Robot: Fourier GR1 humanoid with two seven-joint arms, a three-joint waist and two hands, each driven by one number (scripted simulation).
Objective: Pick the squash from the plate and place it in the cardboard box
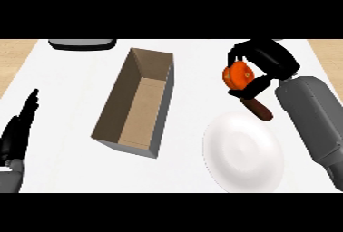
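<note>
An orange squash with a brown stem hangs above the counter, straight up from the white plate. My right hand is shut on the squash, fingers and thumb curled round its orange body, stem pointing down toward the plate. The plate holds nothing. The open cardboard box lies left of the plate, long and narrow, its brown floor showing. My left hand rests at the left edge, fingers straight and pointing up, apart from the box.
A dark grey and white appliance sits at the counter's far edge, above the box. Wooden floor strips show at the far left and far right beyond the white counter.
</note>
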